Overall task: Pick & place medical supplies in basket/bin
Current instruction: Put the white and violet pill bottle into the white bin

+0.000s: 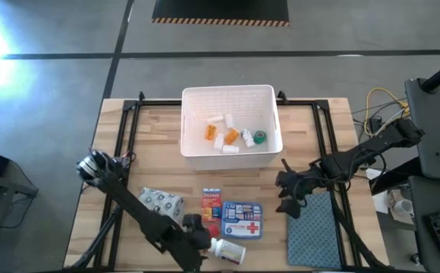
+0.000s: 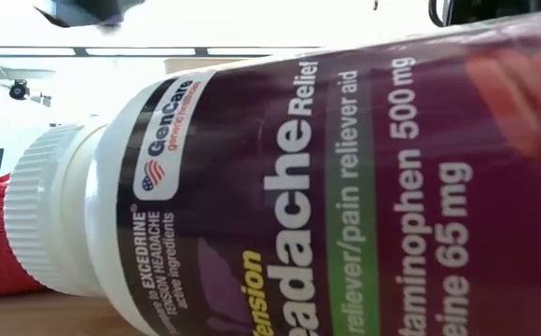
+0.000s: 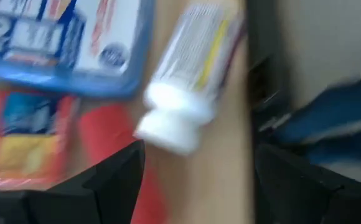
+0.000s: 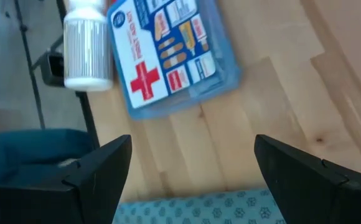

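Your left tool, partly open and empty, faces the pill bottle lying at the desk's near edge; nudge it and it could roll off.

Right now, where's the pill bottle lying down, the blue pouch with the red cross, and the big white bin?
pill bottle [image 1: 228,249]: high view, middle of its body.
blue red-cross pouch [image 1: 242,220]: high view, its printed face.
white bin [image 1: 228,91]: high view, far rim.
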